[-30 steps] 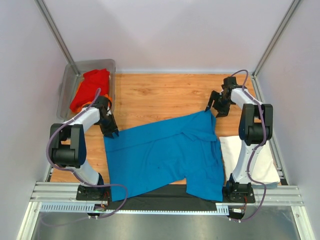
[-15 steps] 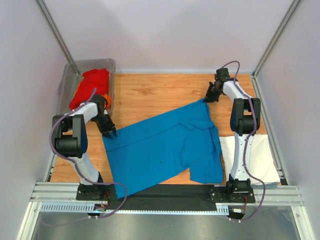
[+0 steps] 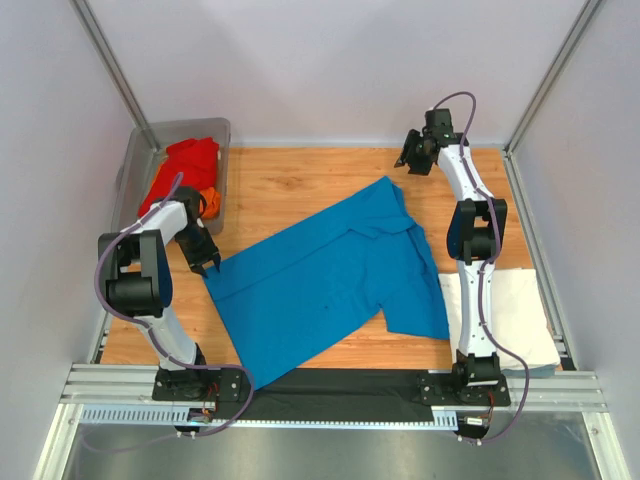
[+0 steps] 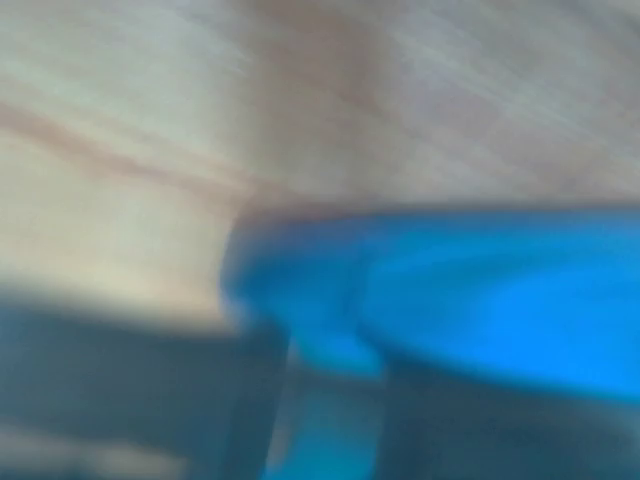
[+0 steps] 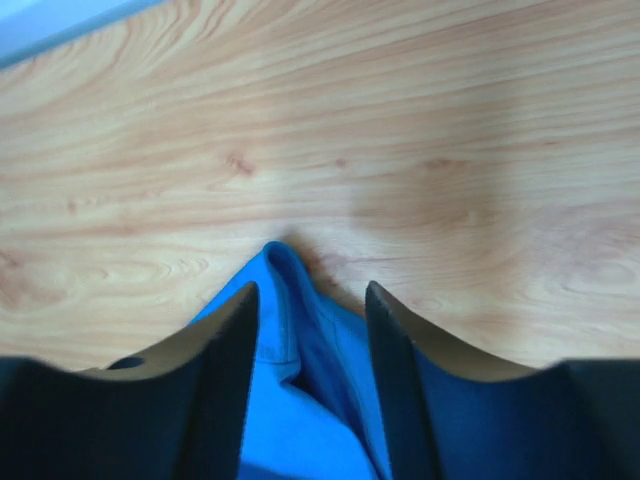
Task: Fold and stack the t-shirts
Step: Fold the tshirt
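The bright blue t-shirt [image 3: 330,280] lies spread out at a slant on the wooden table. My left gripper [image 3: 208,264] is at its left corner. The left wrist view is badly blurred, but blue cloth [image 4: 480,290] shows in a gap between my left gripper's [image 4: 335,350] dark fingers. My right gripper [image 3: 408,160] is open at the far right, over the shirt's far corner. In the right wrist view that corner [image 5: 300,340] lies on the wood between the spread fingers of the right gripper [image 5: 310,287]. A folded white t-shirt [image 3: 500,315] lies at the right.
The grey see-through tub [image 3: 190,125] stands at the back left and holds a red t-shirt [image 3: 180,175] and an orange one [image 3: 208,200]. A black mat [image 3: 330,400] lines the front edge. White walls close in the sides.
The right gripper moved back and left, drawing the shirt's far corner along. The left gripper shifted left with the other corner. The shirt is stretched more diagonally.
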Motion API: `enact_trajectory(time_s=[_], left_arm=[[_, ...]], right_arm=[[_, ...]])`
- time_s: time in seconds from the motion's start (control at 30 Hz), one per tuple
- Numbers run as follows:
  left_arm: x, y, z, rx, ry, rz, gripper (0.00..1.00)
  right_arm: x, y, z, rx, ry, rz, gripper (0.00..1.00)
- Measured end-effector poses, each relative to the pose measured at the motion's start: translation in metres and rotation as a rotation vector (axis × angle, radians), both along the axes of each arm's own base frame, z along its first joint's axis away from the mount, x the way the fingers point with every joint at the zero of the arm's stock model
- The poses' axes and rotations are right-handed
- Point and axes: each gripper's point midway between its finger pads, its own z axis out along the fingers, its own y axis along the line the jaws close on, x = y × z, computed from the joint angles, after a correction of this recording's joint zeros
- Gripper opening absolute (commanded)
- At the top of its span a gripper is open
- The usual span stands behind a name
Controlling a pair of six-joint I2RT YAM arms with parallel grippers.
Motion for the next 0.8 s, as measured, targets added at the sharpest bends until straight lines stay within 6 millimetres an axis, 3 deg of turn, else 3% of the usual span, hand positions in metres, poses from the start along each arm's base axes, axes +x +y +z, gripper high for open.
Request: enact_trajectory(time_s=[0.17,0.33,0.43,0.47,0.53,0.6,0.67,0.8], left_arm=[[0.004,0.003,0.024,0.018,-0.114,0.014,0.44],[0.007,-0.011,0.048,-0.018,-0.234,-0.002,0.34],[0.01,-0.028,0.059,-0.075,-0.308,-0.037,0.33],[0.009,-0.036,0.063,-0.094,-0.328,-0.06,0.33],[0.007,-0.054,0.068,-0.128,-0.362,-0.112,0.32],[0.004,-0.075,0.073,-0.164,-0.39,-0.174,0.32],[-0.001,-0.091,0.074,-0.193,-0.4,-0.214,0.33],[-0.008,-0.094,0.073,-0.21,-0.401,-0.217,0.33]], right_arm=[[-0.014,-0.02,0.02,-0.068,0.022,-0.053,0.58],[-0.082,-0.023,0.027,-0.064,0.159,-0.068,0.59],[-0.123,-0.017,0.03,-0.034,0.217,-0.064,0.57],[-0.137,-0.013,0.03,-0.024,0.235,-0.058,0.54],[-0.158,-0.002,0.031,-0.002,0.245,-0.035,0.37],[-0.174,0.014,0.03,0.025,0.254,-0.01,0.3],[-0.187,0.038,0.025,0.064,0.259,0.03,0.31],[-0.202,0.081,0.007,0.127,0.292,0.095,0.41]])
